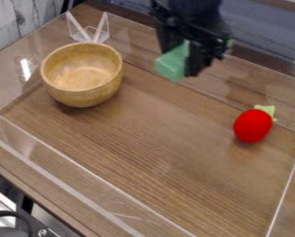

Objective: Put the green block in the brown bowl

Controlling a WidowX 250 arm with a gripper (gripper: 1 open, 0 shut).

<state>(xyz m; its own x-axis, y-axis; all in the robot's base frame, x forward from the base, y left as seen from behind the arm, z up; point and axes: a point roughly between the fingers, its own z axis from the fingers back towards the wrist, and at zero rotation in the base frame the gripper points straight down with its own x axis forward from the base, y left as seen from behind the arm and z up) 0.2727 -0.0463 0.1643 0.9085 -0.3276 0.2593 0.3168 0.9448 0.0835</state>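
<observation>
Pinching the green block [175, 63] between closed jaws, the black gripper [190, 56] hangs above the wood-grain surface [150, 139] — to the right of the brown bowl [83, 72]. The matte slab tilts, its long axis running from lower left to upper right. The bowl is round, thick-rimmed, visibly grained — empty inside.

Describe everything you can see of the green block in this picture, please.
The green block is a plain mint-green piece with a matte surface. It hangs tilted above the wooden table, clamped in the dark gripper, which hides its upper part. Nothing else touches it. It sits right of the brown bowl, not yet over it.
</observation>
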